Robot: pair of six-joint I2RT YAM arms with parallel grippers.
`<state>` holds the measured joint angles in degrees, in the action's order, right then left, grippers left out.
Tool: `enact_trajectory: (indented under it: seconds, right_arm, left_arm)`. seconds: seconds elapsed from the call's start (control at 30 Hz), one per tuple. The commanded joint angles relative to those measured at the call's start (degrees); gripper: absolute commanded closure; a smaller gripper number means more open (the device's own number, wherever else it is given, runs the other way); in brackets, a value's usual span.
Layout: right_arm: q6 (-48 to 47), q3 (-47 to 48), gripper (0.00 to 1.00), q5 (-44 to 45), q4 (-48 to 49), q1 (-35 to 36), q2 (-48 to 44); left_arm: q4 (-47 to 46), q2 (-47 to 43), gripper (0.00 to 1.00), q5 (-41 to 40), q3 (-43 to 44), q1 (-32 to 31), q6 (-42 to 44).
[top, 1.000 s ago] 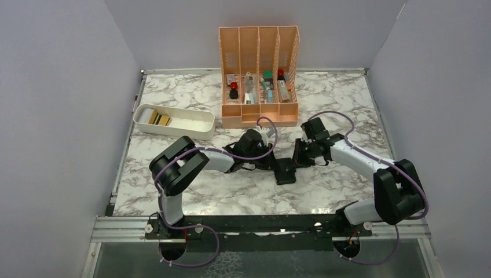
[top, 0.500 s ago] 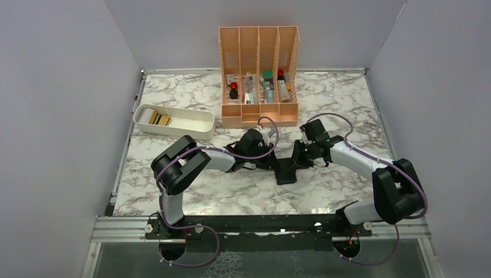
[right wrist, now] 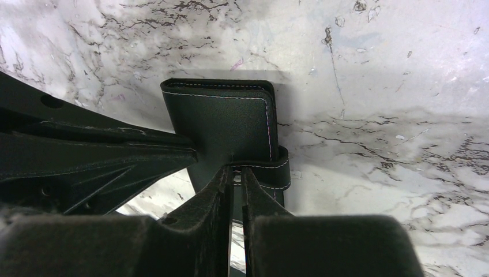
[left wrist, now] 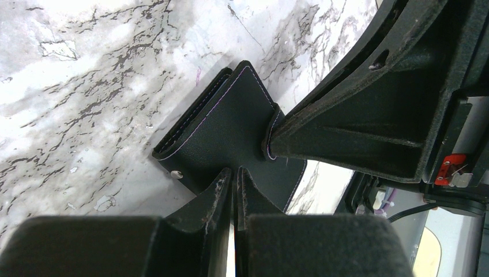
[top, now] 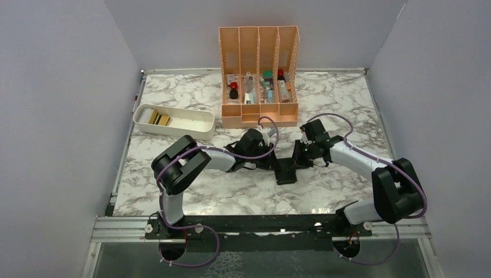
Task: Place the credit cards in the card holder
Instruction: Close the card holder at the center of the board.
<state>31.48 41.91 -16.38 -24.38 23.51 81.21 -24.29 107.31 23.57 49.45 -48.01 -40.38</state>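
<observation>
Right wrist view, we log: right gripper [right wrist: 233, 172] pinched nearly together on the clasp tab [right wrist: 280, 168] of the closed card holder [right wrist: 222, 118], which lies flat straight ahead of it, left gripper [left wrist: 234, 176] shut, its tips pressing on top near another edge; credit cards [top: 158, 119] sit close together in the white tray [top: 191, 121], nearer the left arm.

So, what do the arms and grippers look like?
The left arm and right arm have bulky black joints linked by white tubes. A thin purple cable loops along each. The left gripper and right gripper are matte black, with long, wedge-shaped, ribbed fingers that look scuffed at the tips.
</observation>
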Motion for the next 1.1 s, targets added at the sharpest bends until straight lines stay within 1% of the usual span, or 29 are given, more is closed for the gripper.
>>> enact_trajectory:
  seconds: [0.0,0.13,0.27,0.43,0.53,0.73,0.9,1.0,1.07]
  right_arm:
    - [1.0,-1.1,0.86,1.8,-0.6,0.3,0.6]
    - [2.3,-0.9,0.87,4.6,-1.4,2.3,1.9]
    - [4.4,0.9,0.89,9.8,-4.7,4.8,3.9]
    - [5.4,2.1,0.89,15.5,-7.7,4.9,5.8]
    - [5.1,3.9,0.89,19.0,-10.6,5.2,8.7]
    - [6.2,6.5,0.90,25.9,-14.2,8.3,12.1]
    - [7.2,6.9,0.90,25.7,-13.7,10.9,13.8]
    - [6.5,6.6,0.90,23.5,-11.8,11.5,11.4]
    - [6.8,7.3,0.87,22.3,-11.7,11.5,8.7]
  left_arm:
    - [0.9,2.1,0.90,-1.2,1.1,0.1,1.4]
    - [0.9,2.1,0.90,-1.2,1.1,0.1,1.3]
    - [1.0,1.8,0.90,-1.1,1.0,0.1,1.3]
    - [1.0,1.3,0.90,-1.4,0.5,0.0,1.3]
    - [1.0,1.6,0.90,-1.3,0.3,0.1,1.0]
    - [1.0,1.5,0.90,-1.5,0.3,0.1,0.9]
    - [0.9,1.3,0.90,-1.4,0.2,0.1,0.8]
    - [1.0,0.1,0.90,-1.5,0.0,0.1,0.7]
    - [1.0,-1.3,0.90,-1.2,-0.1,0.1,0.4]
